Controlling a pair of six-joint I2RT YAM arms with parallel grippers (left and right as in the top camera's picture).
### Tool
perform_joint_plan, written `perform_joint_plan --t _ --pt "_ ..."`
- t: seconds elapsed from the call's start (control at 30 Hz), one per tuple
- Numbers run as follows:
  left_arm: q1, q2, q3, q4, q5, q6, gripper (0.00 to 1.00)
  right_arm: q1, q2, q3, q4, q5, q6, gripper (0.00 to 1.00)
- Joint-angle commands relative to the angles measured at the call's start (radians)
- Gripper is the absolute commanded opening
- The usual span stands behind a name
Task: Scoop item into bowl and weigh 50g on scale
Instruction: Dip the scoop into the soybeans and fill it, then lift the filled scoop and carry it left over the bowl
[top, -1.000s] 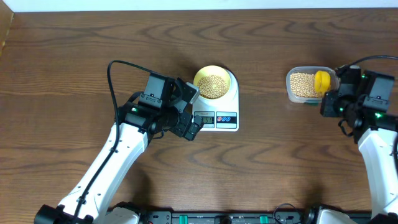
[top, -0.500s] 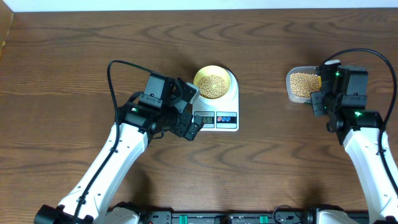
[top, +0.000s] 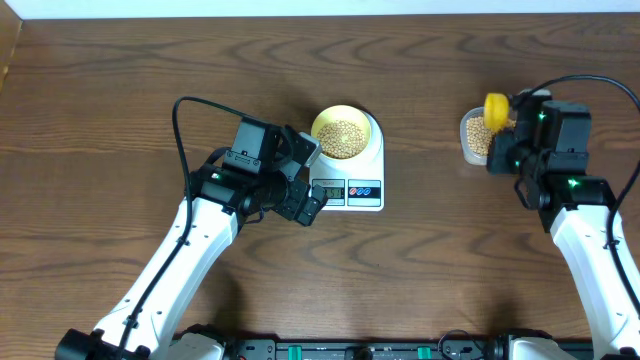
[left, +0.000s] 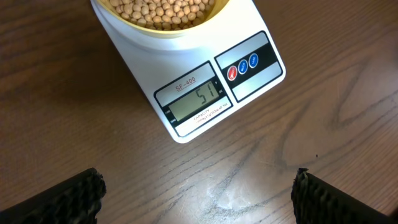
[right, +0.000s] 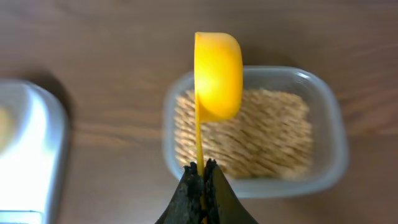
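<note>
Pinching the yellow scoop (right: 217, 74) by its handle, right claw (right: 202, 171); left claw (left: 199, 196) spread wide.

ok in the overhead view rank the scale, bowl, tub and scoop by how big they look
1. scale: clearly the largest.
2. bowl and tub: they look about alike. The tub is partly hidden, so I won't rank them.
3. scoop: the smallest, though it may be raised nearer the camera.

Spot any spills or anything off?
Nothing spilled on the table. The scale reads 51, just over target. Right gripper holds the scoop on edge above the tub.
</note>
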Motion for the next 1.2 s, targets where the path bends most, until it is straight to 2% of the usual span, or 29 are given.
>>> perform_joint_plan --t 0.0,0.5,0.73,1.17 --pt "-0.001 0.004 -0.007 0.001 -0.006 0.013 0.98 0.006 -0.014 0.005 0.051 -0.144 0.169 0.01" --pt "-0.001 0.004 -0.007 0.0 -0.006 0.013 0.98 -0.001 0.032 0.005 0.332 -0.102 0.119 0.01" --pt "-0.001 0.004 -0.007 0.0 -0.006 0.013 0.98 -0.038 0.088 0.005 0.476 -0.113 0.187 0.01" --pt "-0.001 0.004 -0.007 0.0 -0.006 0.013 0.98 0.026 0.099 0.005 0.636 -0.474 0.155 0.01"
